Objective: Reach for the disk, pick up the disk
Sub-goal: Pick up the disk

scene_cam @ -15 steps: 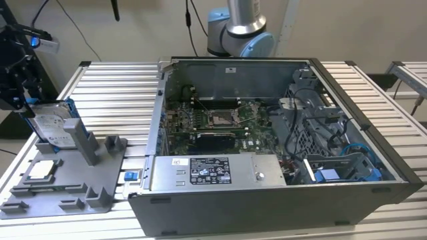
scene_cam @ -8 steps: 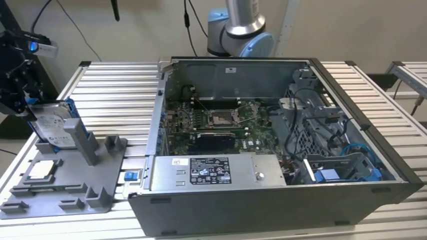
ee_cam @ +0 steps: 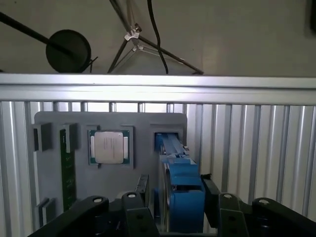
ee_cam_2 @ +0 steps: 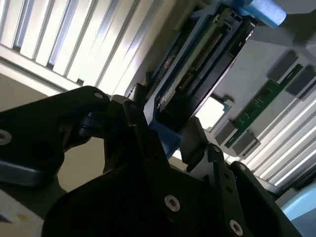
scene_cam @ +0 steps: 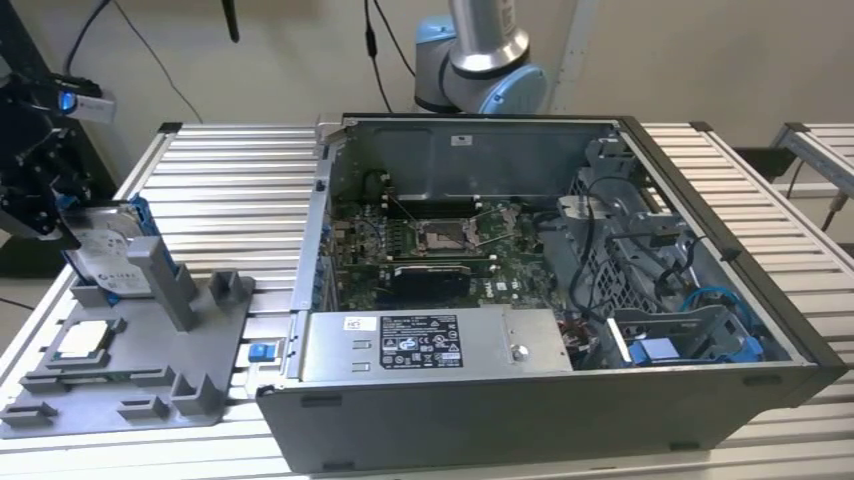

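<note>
The disk (scene_cam: pixel 110 255), silver-grey with a white label and blue side rails, stands upright in a slot of the grey fixture plate (scene_cam: pixel 134 395) at the exterior view's left. My black gripper (scene_cam: pixel 78 225) is at its upper end. In the first wrist view the disk (ee_cam: pixel 180 185) shows edge-on and runs down into its slot, with one black finger (ee_cam: pixel 136 212) on each side of the blue rail. In the second wrist view both fingers are beside the rail of the disk (ee_cam_2: pixel 197 59). The gripper (ee_cam: pixel 180 217) is open at the disk.
A square silver chip (ee_cam: pixel 109 147) and a green memory stick (ee_cam: pixel 67 168) lie in the fixture beside the disk. The open computer case (scene_cam: pixel 534 300) stands to the exterior view's right on the slatted aluminium table (scene_cam: pixel 227 180). The arm's base (scene_cam: pixel 481 60) rises behind it.
</note>
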